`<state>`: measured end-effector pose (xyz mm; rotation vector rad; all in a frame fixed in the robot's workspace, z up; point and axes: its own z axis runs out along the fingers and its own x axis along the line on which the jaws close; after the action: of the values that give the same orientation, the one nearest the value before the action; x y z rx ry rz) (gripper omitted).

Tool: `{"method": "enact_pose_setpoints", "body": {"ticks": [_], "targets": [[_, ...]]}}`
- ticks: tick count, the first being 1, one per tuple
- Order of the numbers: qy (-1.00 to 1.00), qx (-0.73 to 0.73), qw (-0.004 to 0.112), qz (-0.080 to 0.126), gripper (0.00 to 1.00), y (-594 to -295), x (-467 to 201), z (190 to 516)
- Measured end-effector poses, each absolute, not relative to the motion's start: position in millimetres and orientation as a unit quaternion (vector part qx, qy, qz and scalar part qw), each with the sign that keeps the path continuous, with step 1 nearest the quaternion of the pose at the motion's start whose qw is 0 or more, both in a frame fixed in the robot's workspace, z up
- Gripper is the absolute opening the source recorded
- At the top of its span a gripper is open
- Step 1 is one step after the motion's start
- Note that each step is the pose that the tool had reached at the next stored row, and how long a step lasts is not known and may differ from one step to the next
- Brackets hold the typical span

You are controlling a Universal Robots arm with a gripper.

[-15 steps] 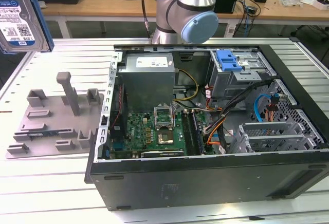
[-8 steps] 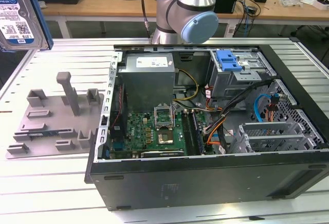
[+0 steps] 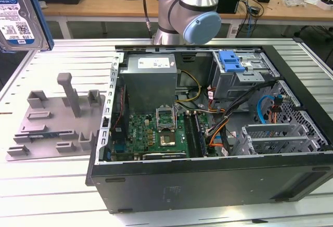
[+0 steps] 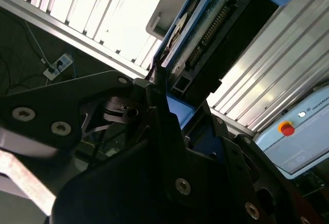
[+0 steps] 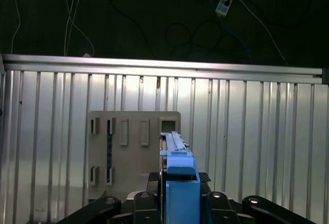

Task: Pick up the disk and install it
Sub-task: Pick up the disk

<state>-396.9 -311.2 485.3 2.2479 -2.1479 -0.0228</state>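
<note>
Slats of bright metal made up the table (image 3: 62,55), and most of it was taken by an open case (image 3: 208,185) lying on its side. Inside the case sat a grey power supply (image 3: 148,78), a green board (image 3: 156,133) below it and, toward the exterior view's right, a bay (image 3: 231,60) with a blue bracket on top. The arm (image 3: 195,8) rose behind the case. On the slats at the exterior view's left, just beside the case, lay a grey holder (image 3: 57,117) with posts and slots.

The disk (image 3: 18,16) hung in the air at the exterior view's upper left, well apart from the case, label side toward the camera and tilted a little (part of it was cut off by the frame edge). In the first wrist view it showed edge-on (image 5: 175,147), with the holder (image 5: 133,152) on the slats beyond it. The gripper (image 5: 181,196) was clamped on the disk, black fingers pressed against the blue frame on both sides; the second wrist view showed the same grasp (image 4: 169,111), the disk's connector edge (image 4: 205,34) facing that camera
</note>
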Motion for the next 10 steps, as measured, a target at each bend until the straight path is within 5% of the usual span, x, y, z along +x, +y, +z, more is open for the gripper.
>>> {"method": "enact_pose_setpoints", "body": {"ticks": [10], "targets": [[-0.691, 0.723, 0.017, -0.008, 0.37, -318.9, -370.5, 486.5]]}}
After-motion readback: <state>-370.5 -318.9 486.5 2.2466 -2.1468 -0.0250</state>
